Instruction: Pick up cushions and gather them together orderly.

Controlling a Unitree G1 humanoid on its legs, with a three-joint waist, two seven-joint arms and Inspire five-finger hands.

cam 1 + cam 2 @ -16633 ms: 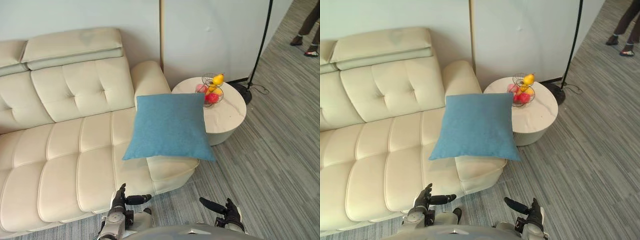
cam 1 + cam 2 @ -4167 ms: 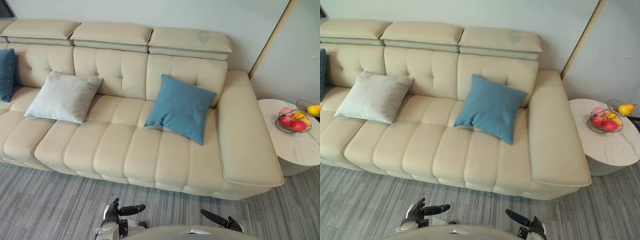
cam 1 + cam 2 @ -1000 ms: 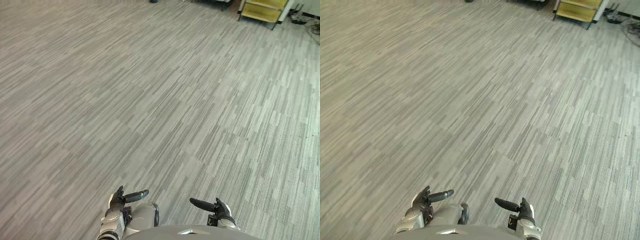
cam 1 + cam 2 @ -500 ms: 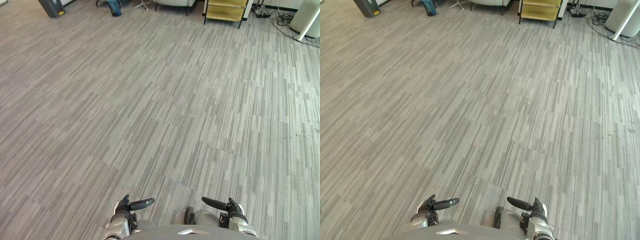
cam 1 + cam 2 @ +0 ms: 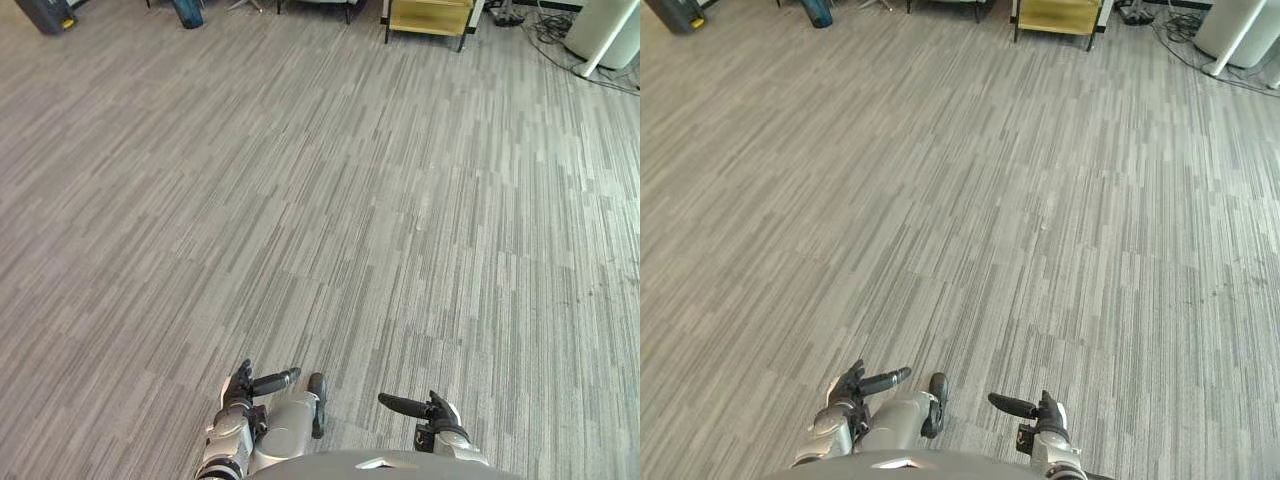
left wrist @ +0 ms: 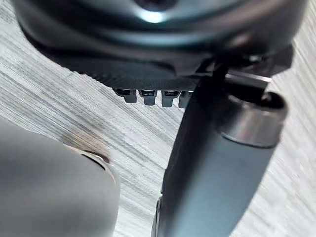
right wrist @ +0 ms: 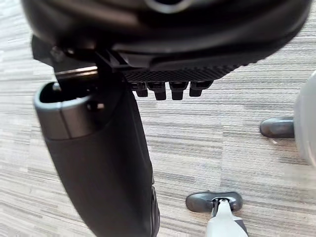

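Note:
Both hands hang low at the near edge of the eye views, over grey striped carpet [image 5: 350,200]. My left hand [image 5: 240,393] is open, its thumb pointing inward, and it holds nothing. My right hand [image 5: 437,410] is open too, thumb pointing inward, also empty. In the left wrist view the left hand's thumb [image 6: 217,173] stands straight out and the fingers [image 6: 153,96] are straight above bare carpet. The right wrist view has the same pose: thumb [image 7: 108,163] out, fingers [image 7: 168,90] straight, carpet beneath.
At the far edge of the floor stand a yellow shelf unit [image 5: 430,14], a dark bin [image 5: 45,12] and a blue object [image 5: 186,12]. A white stand [image 5: 600,30] with cables [image 5: 545,25] occupies the far right corner.
The camera has turned: a few seconds ago it faced the sofa with cushions, now it faces open carpet, and the far furniture has slid left. Both hands stay low and open.

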